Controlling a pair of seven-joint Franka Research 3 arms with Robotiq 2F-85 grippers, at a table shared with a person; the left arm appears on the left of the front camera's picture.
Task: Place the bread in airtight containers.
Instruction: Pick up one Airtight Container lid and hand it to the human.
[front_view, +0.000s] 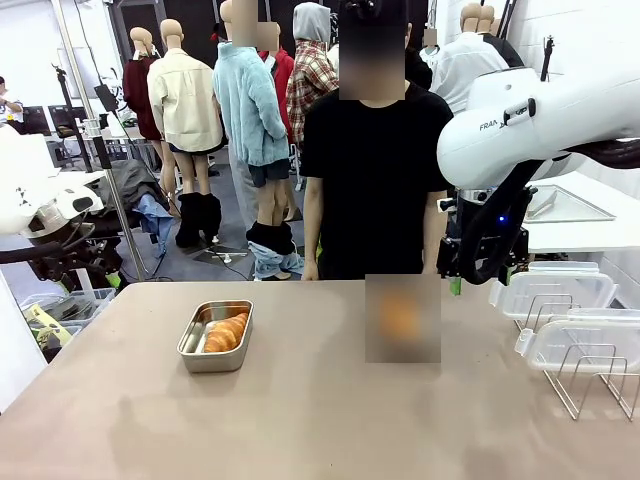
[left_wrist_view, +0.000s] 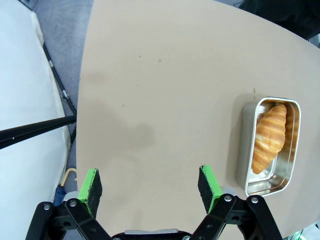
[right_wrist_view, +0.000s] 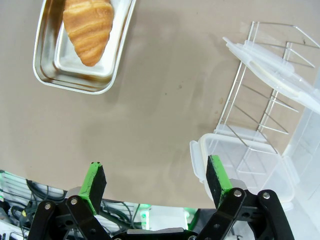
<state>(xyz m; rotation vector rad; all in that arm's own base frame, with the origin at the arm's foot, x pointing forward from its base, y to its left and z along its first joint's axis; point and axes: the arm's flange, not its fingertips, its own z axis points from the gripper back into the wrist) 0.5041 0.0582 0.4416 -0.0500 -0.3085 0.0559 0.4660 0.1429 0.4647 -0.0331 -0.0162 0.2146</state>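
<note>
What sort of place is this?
Likely a robotics lab rather than a kitchen: a tan table, a white robot arm by it, and a person standing at its far side.

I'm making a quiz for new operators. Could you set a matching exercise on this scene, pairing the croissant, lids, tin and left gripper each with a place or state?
Things:
1. croissant
2. lids
3. tin
4. left gripper

Places or states:
A. fingers open, over bare table
B. steel, uncovered
C. clear, propped in the rack
D. golden-brown, lying in the tin

Pairs: 1-D, 2-C, 3-B, 4-A
</note>
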